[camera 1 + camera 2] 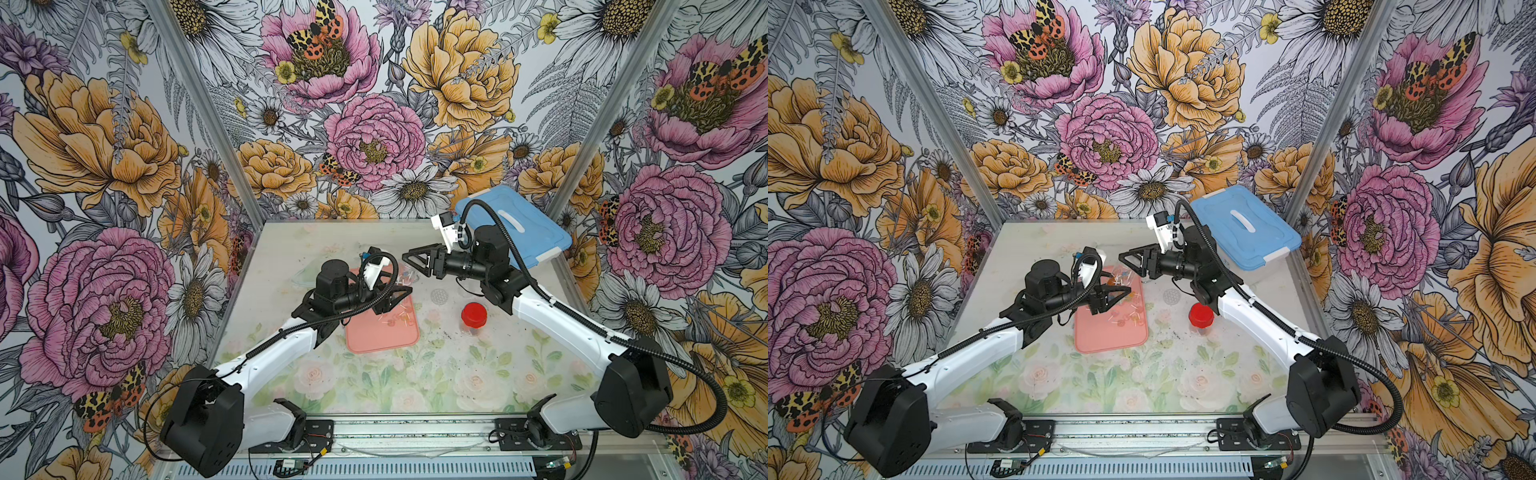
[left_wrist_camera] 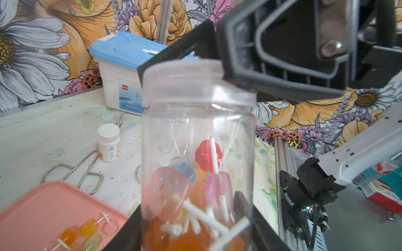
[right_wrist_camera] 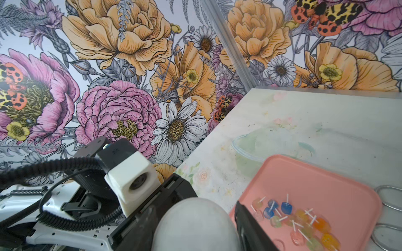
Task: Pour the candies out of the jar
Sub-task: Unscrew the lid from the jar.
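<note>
Pale floral-print tabletop (image 1: 374, 386), walled on three sides by bold flower-and-moth wallpaper (image 1: 374, 137), with a flat salmon-pink plastic tray (image 1: 374, 340) near the middle. Clear plastic jar (image 2: 195, 121) mostly hidden behind the left wrist in both top views, its frosted translucent cap (image 3: 193, 223) only a grey blur in the right wrist view. Jar raised above the tray's far end, clamped at its candy-filled end by the left gripper (image 1: 399, 293), cap pinched by the right gripper (image 1: 409, 259); tiny orange, pink, blue and yellow lollipop candies (image 2: 174, 195) heaped inside, more loose on the tray.
</note>
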Robot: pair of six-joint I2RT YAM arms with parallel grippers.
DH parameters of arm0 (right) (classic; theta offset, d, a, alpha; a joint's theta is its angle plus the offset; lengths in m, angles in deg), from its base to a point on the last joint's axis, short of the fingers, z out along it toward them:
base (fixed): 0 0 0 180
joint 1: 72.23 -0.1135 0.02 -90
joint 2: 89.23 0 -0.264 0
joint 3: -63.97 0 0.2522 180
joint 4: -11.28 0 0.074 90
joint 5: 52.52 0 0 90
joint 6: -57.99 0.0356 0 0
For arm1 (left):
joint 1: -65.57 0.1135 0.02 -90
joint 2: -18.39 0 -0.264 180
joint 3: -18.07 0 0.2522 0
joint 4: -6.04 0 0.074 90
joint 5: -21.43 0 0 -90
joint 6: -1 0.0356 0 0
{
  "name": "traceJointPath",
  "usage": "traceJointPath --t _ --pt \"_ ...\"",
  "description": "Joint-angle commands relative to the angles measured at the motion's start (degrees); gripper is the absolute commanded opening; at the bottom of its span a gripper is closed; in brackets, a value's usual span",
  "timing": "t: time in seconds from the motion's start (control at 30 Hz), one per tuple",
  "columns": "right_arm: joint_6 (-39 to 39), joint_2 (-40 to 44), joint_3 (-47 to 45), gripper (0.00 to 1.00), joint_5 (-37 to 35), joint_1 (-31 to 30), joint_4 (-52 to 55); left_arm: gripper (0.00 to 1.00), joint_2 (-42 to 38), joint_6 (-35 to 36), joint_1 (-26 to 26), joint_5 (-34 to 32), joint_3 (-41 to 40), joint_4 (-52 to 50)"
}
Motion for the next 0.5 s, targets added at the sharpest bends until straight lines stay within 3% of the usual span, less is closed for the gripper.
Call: traceJointPath --t 0.0,0.13,0.2,0.33,0.47 --pt "-0.30 2.34 -0.92 0.27 10.52 -1.21 -1.41 0.00 -1.38 -0.76 -0.35 8.61 3.54 6.41" --pt "0.33 2.29 -0.62 0.30 8.77 -0.57 -1.72 0.00 -0.67 -0.73 -0.39 7.14 3.94 5.49" --pt "1.92 2.17 -0.18 0.38 7.46 -0.16 -2.34 0.00 -0.60 0.04 -0.55 5.19 4.06 4.01" --pt "4.89 2.98 0.28 0.66 2.94 2.22 -3.67 0.00 -0.94 2.20 -1.74 -2.17 3.93 1.19" --pt "7.82 3.97 0.21 0.74 -1.44 4.84 -3.13 0.00 -1.69 4.47 -3.00 -12.10 3.10 -0.80"
